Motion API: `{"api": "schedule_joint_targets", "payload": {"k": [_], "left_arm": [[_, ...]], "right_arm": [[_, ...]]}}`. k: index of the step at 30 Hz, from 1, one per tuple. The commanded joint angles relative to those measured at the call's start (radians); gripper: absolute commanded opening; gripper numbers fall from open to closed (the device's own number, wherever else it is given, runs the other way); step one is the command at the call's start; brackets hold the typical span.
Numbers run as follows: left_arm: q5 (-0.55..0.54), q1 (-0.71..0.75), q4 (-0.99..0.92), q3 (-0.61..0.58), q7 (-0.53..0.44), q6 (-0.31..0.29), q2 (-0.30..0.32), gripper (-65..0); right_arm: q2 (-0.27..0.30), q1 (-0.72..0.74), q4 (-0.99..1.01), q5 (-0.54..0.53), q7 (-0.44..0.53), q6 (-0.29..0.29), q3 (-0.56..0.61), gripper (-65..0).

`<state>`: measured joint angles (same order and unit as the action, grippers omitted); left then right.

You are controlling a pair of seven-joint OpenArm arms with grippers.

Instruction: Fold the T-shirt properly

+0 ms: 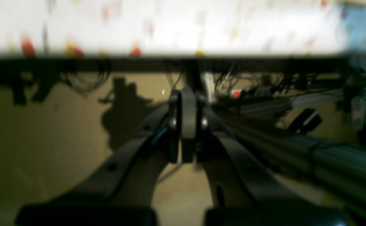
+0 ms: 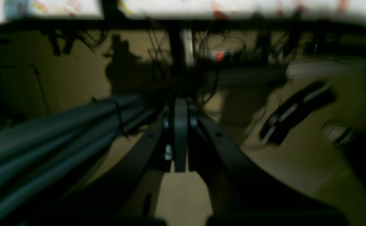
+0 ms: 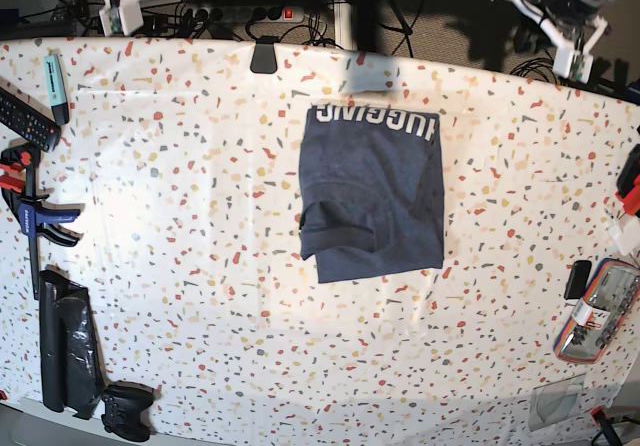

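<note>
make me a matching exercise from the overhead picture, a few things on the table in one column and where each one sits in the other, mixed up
Things:
1. T-shirt
2. clamp
3. game controller
4. highlighter pen

Places in the base view:
A. near bottom-left corner of the table
B. upper-left, near the far edge
C. middle of the table, folded into a rectangle, white lettering along its far edge
D. left edge, about halfway down

Pairs: 1-C, 2-D, 3-A, 4-B

T-shirt (image 3: 372, 194): matt heathered navy cloth, white lettering. Tabletop (image 3: 200, 266): smooth white terrazzo-speckled surface. Left gripper (image 1: 183, 125) fingers (image 1: 132, 160): matt black, plastic-looking.
</note>
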<state>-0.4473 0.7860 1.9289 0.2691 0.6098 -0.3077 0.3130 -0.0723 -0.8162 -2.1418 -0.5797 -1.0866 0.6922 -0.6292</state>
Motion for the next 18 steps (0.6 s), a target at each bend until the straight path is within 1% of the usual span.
{"api": "schedule_joint_targets", "payload": {"k": [1,2,3,4,6,7,9,12,15,17,18], "left_arm": [[-0.006,0.015,-0.024,0.007,-0.027,-0.008,0.001,-65.0],[-0.004,0.017,-0.069,0.007,-0.036,-0.025,-0.010,-65.0],[0.005,0.014,-0.122,0.007,-0.039,-0.054,-0.023,-65.0],[0.017,0.008,-0.179,0.007,-0.039,-0.087,-0.038,-65.0],[0.056,-0.017,-0.314,0.007,-0.056,-0.112,-0.069,-65.0],[0.077,-0.032,-0.391,0.007,-0.085,-0.115,-0.082,-65.0],[0.120,-0.066,-0.553,0.007,-0.167,-0.115,-0.098,-65.0],[0.157,-0.133,-0.802,0.007,-0.275,-0.115,-0.108,-65.0],[0.191,-0.222,-1.021,0.007,-0.304,-0.115,-0.119,-65.0],[0.193,-0.285,-1.150,0.007,-0.305,-0.114,-0.119,-65.0],[0.193,-0.315,-1.207,0.007,-0.309,-0.114,-0.119,-65.0]], "right_arm": [[0.003,-0.005,0.021,0.004,0.018,0.006,-0.009,-65.0],[0.004,-0.004,0.066,0.034,0.032,0.006,-0.012,-65.0],[0.006,-0.004,0.119,0.066,0.061,0.006,-0.013,-65.0],[0.010,0.002,0.177,0.097,0.110,0.006,-0.013,-65.0],[0.037,0.021,0.309,0.156,0.218,0.006,-0.012,-65.0],[0.058,0.037,0.380,0.180,0.254,0.006,-0.012,-65.0],[0.109,0.075,0.530,0.206,0.288,0.006,-0.012,-65.0],[0.201,0.156,0.767,0.209,0.304,0.006,-0.012,-65.0],[0.291,0.250,1.008,0.210,0.324,0.006,-0.012,-65.0],[0.340,0.312,1.157,0.216,0.352,0.006,-0.011,-65.0],[0.360,0.343,1.227,0.236,0.372,0.006,-0.010,-65.0]]}}
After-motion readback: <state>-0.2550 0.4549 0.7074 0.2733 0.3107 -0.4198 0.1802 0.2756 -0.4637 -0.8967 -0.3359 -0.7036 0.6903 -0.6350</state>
